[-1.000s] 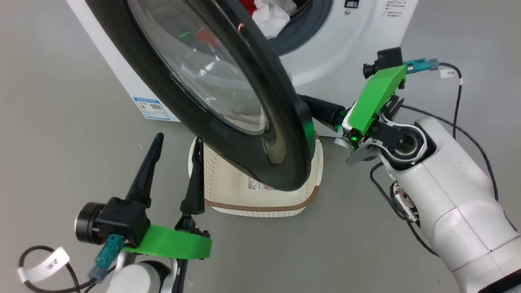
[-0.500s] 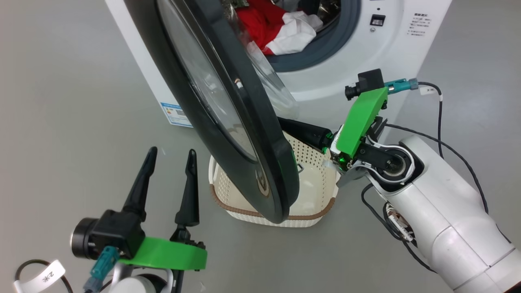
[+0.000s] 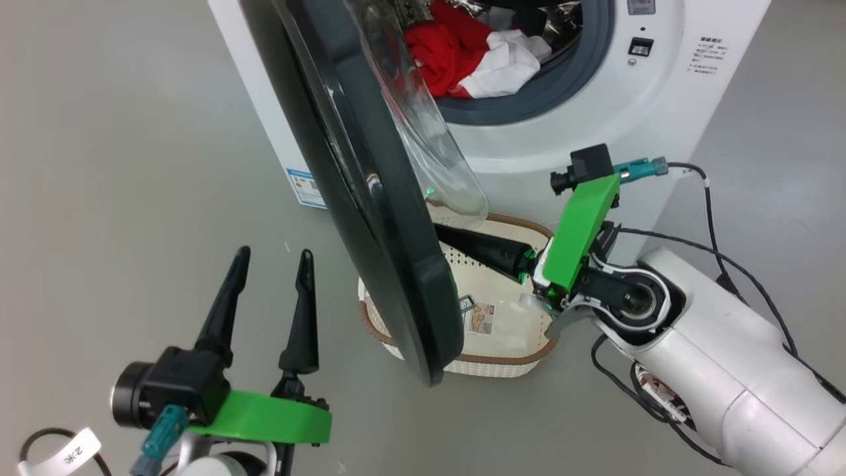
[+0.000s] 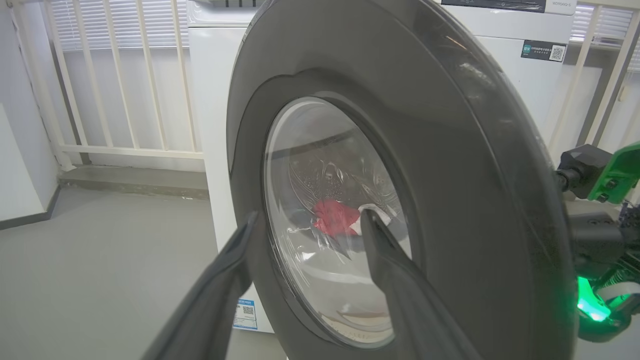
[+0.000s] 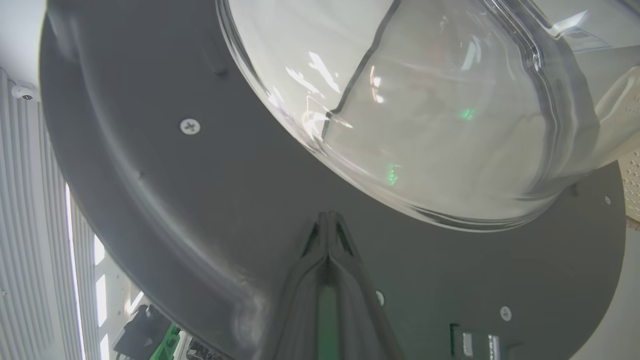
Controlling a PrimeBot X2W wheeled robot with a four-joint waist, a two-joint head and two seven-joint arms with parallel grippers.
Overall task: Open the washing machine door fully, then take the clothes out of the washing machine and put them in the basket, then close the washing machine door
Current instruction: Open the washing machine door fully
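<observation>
Opening washing machine door (image 3: 370, 198): our right end effector (image 5: 327, 220), closed, against inner face; left end effector (image 3: 274, 251) wide. Next we push wider.

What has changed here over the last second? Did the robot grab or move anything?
The door has swung wider open, away from the washing machine, with the shut right gripper at its inner side. More of the clothes and the basket now show. The camera shifted too. Nothing was grabbed or let go. The left gripper stays open and empty, and the clothes stay inside the machine.
</observation>
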